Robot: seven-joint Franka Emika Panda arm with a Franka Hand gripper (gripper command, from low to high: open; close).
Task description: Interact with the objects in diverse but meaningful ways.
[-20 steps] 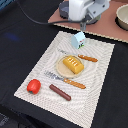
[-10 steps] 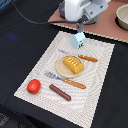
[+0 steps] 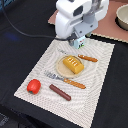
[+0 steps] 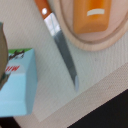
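The fingers of the white robot gripper are sitting low over the far end of the pale woven placemat, and they are spread wide.

Going from the exterior view's left to its right, a small round red toy tomato is resting near the mat's near corner. A brown toy sausage is lying just beside it. An orange-handled toy fork is lying along the edge of the round tan plate. A yellow ridged toy bread piece is sitting on that plate. An orange-handled toy knife is lying beyond the plate. A cream-beige pot is standing well apart at the far right.

In the wrist view, a white-and-teal toy milk carton is lying near the knife's blade, apart from it.
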